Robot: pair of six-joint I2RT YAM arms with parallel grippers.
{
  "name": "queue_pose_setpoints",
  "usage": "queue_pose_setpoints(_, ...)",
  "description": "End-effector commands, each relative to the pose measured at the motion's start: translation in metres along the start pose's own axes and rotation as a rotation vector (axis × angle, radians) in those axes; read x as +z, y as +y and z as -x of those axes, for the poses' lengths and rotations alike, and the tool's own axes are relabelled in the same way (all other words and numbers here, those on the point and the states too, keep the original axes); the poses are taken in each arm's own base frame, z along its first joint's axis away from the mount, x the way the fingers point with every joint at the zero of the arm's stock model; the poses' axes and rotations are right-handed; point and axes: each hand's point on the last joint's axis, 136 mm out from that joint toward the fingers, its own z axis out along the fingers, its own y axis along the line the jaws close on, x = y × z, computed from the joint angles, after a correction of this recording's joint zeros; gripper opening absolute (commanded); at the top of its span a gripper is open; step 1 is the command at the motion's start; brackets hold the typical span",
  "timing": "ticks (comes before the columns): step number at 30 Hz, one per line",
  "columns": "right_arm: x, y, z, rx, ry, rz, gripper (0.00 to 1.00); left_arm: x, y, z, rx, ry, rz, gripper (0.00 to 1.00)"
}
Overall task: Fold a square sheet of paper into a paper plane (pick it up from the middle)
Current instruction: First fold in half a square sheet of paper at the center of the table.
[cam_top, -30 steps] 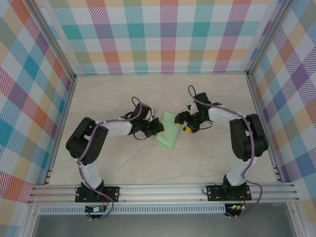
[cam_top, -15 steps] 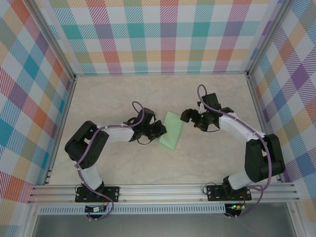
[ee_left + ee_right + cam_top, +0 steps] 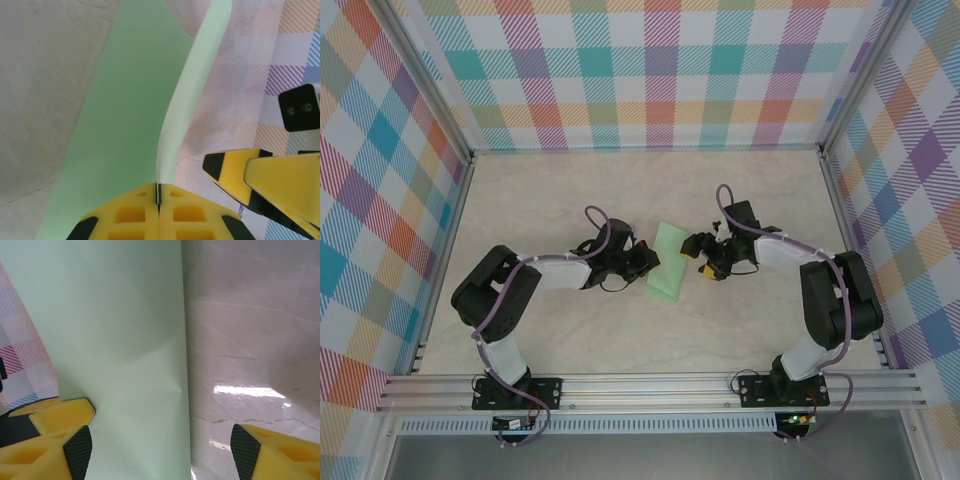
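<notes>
The light green sheet of paper [image 3: 670,262] lies mid-table as a folded oblong, angled from far right to near left. My left gripper [image 3: 647,262] sits at its left side, shut on a thin raised flap of the paper [image 3: 192,90] that stands on edge above the flat part [image 3: 125,125]. In the left wrist view the pinch point of the left gripper [image 3: 159,192] is at the bottom centre. My right gripper [image 3: 698,260] is open at the paper's right edge. In the right wrist view the right gripper [image 3: 160,450] straddles that edge of the paper [image 3: 115,340], with nothing held.
The marble-patterned tabletop [image 3: 570,200] is walled by plaid panels [image 3: 640,70] on three sides. An aluminium rail [image 3: 650,385] runs along the near edge. A yellow finger of the right arm [image 3: 250,170] shows close beside the left gripper.
The right gripper moved a little to the right, then partly back, staying close to the paper's right edge. The left gripper shifted slightly right, still pinching the paper.
</notes>
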Motion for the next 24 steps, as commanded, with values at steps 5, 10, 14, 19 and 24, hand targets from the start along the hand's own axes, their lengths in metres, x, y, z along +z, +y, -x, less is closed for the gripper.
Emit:
queue_pose_setpoints(5,0.003,0.016,0.014,-0.018,0.016,0.033,0.77,-0.014,-0.054,-0.019,0.121,0.036,-0.133,0.04)
queue_pose_setpoints(10,0.001,0.024,0.025,0.012,0.029,0.112,0.77,-0.018,-0.055,-0.019,0.112,0.019,-0.148,0.05)
queue_pose_setpoints(14,0.006,0.032,0.026,0.003,0.055,0.169,0.77,-0.023,-0.059,-0.018,0.116,0.010,-0.160,0.04)
queue_pose_setpoints(19,0.009,0.049,0.023,-0.041,0.115,0.270,0.78,-0.029,-0.056,-0.020,0.100,-0.008,-0.175,0.04)
queue_pose_setpoints(24,0.016,0.054,0.023,-0.078,0.166,0.303,0.78,-0.027,-0.057,-0.025,0.081,-0.009,-0.198,0.05)
